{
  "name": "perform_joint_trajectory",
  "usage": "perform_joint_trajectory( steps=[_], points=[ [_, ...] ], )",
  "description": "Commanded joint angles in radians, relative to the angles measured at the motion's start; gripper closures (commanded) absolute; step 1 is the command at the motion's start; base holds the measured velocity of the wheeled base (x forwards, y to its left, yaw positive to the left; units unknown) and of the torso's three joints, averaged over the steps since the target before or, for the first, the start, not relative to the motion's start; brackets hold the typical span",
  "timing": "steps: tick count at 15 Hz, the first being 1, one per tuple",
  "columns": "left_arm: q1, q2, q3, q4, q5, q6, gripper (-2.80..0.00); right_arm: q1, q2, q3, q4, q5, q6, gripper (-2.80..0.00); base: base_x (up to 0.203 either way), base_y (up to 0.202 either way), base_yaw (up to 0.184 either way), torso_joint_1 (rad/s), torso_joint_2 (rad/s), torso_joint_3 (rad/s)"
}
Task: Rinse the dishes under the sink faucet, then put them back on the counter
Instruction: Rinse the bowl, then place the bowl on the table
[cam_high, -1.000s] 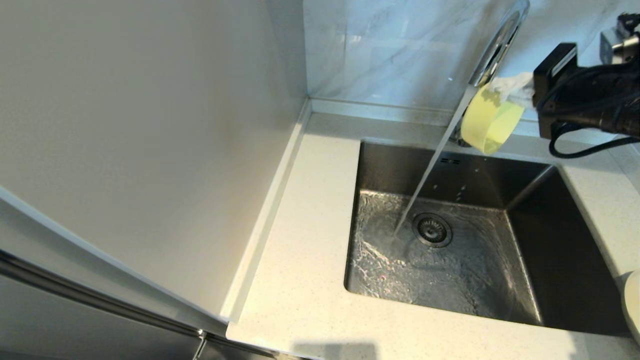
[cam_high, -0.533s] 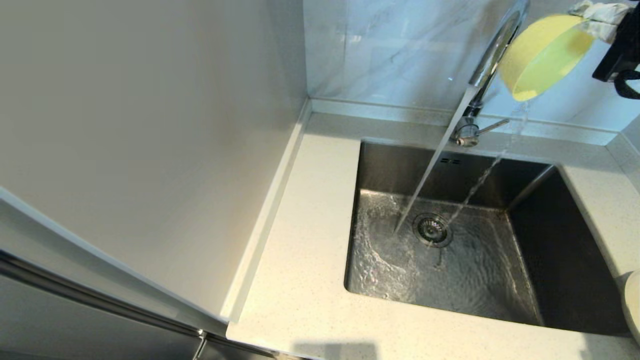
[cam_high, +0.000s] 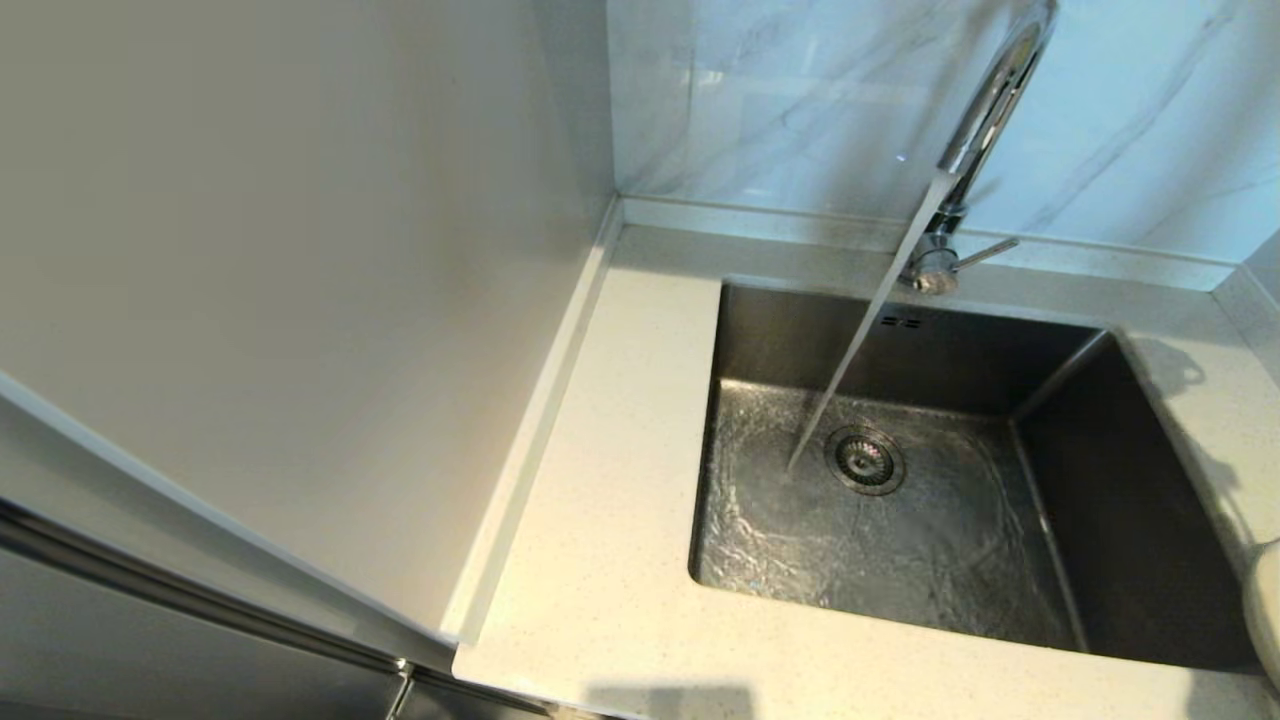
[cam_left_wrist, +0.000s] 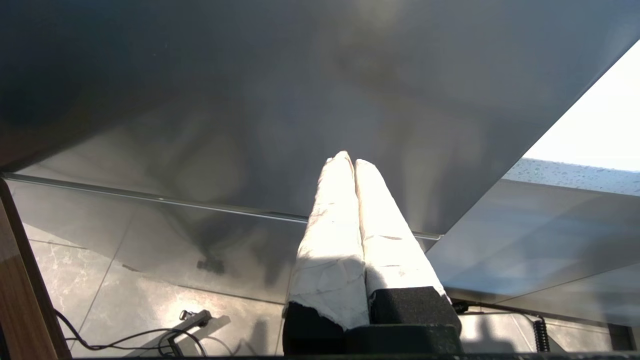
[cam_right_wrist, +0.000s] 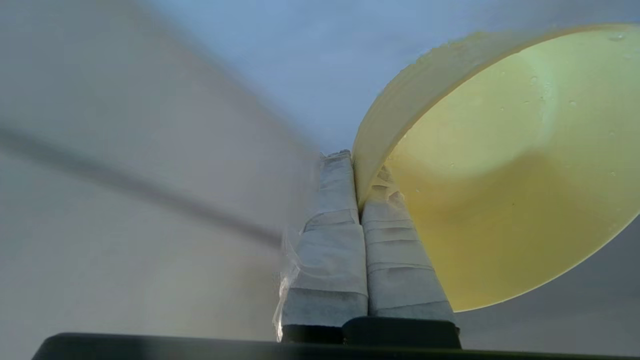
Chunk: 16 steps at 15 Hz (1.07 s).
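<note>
- Counter (cam_high: 600, 560): faucet (cam_high: 985, 110) runs into the sink (cam_high: 1120, 500); plate (cam_high: 1265, 610) at the right edge.
- Right gripper (cam_right_wrist: 356, 162) pinches the bowl (cam_right_wrist: 505, 185) rim.
- Left gripper (cam_left_wrist: 348, 160): closed, empty.

The head view is evenly and brightly lit. Glare is seen on the faucet (cam_high: 985, 105) and on the wet floor of the sink (cam_high: 880, 540); a soft shadow is cast on the counter (cam_high: 1215, 420) at three o'clock. In the right wrist view the background is smeared by motion blur, while the bowl (cam_right_wrist: 505, 190) is kept fairly sharp. The left wrist view is dim, with an overexposed patch at two o'clock.
</note>
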Motion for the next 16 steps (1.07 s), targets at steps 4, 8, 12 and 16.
perform_joint_trajectory(
  steps=[4,8,12,16],
  points=[
    [0.000,0.000,0.000,0.000,0.000,0.000,0.00,-0.037,-0.024,0.163,-0.338,0.062,0.083,0.00,0.000,0.000,0.000,0.000,0.00,0.000],
    [0.000,0.000,0.000,0.000,0.001,0.000,0.00,-0.036,-0.052,0.338,-0.403,0.391,-0.246,0.00,0.000,0.000,0.000,0.000,0.00,0.000],
    [0.000,0.000,0.000,0.000,-0.001,0.000,0.00,-0.048,-0.057,0.316,-0.084,0.486,-0.589,0.00,0.000,0.000,0.000,0.000,0.00,0.000],
    [0.000,0.000,0.000,0.000,0.000,0.000,0.00,-0.064,-0.026,0.152,0.785,0.289,-0.834,0.00,0.000,0.000,0.000,0.000,0.00,0.000]
  ],
)
